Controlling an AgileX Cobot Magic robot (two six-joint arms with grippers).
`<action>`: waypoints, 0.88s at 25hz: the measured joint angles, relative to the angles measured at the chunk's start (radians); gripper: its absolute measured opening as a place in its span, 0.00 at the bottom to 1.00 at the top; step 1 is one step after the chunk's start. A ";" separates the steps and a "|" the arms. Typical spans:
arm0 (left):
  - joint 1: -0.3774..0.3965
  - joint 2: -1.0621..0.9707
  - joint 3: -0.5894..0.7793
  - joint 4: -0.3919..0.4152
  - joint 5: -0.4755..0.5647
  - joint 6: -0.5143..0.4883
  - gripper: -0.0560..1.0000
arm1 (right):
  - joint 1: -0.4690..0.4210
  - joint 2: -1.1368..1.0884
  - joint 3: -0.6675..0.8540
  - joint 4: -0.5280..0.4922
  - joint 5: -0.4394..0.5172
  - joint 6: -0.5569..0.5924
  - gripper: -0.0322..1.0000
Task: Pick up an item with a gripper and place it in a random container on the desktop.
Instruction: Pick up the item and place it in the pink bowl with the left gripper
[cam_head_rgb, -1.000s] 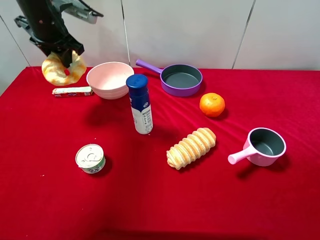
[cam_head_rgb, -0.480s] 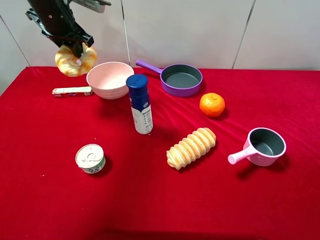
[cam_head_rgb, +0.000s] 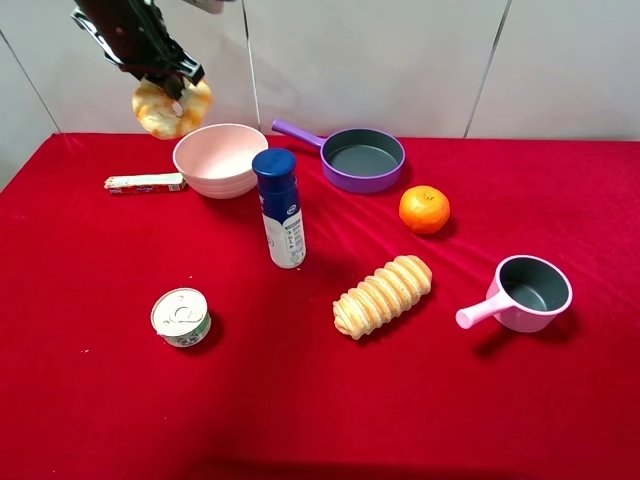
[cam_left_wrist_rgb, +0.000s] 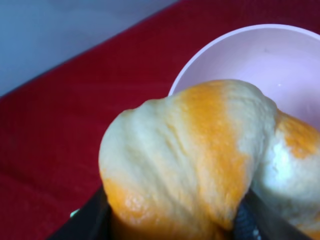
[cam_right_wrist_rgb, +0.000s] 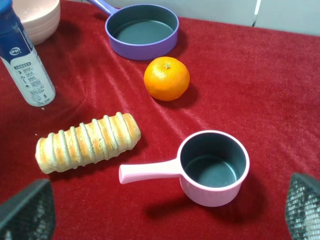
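Observation:
My left gripper (cam_head_rgb: 176, 88) is shut on the golden-yellow ring bread (cam_head_rgb: 171, 108) and holds it in the air, just left of and above the pale pink bowl (cam_head_rgb: 220, 159) at the back of the red desktop (cam_head_rgb: 300, 400). In the left wrist view the ring bread (cam_left_wrist_rgb: 200, 160) fills the frame, with the bowl (cam_left_wrist_rgb: 260, 60) right behind it. My right gripper (cam_right_wrist_rgb: 165, 220) is open, its dark fingertips (cam_right_wrist_rgb: 27, 210) at the frame's corners above the small pink handled pot (cam_right_wrist_rgb: 212, 167).
A purple pan (cam_head_rgb: 360, 158), an orange (cam_head_rgb: 424, 209), a long ridged bread loaf (cam_head_rgb: 383, 295), a blue-capped bottle (cam_head_rgb: 281, 208), a tin can (cam_head_rgb: 181, 316), a small wrapped bar (cam_head_rgb: 145, 183) and the handled pot (cam_head_rgb: 525, 291) stand on the cloth.
My left gripper has carried the ring bread up and to the right, from beside the wrapped bar toward the pink bowl's left rim. Nothing else moved.

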 joint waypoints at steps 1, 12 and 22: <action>-0.007 0.011 -0.006 -0.001 -0.005 0.000 0.45 | 0.000 0.000 0.000 0.000 0.000 0.000 0.70; -0.061 0.126 -0.080 -0.003 -0.088 0.003 0.45 | 0.000 0.000 0.000 0.000 0.000 0.000 0.70; -0.067 0.199 -0.085 -0.002 -0.112 0.003 0.45 | 0.000 0.000 0.000 0.001 0.000 0.000 0.70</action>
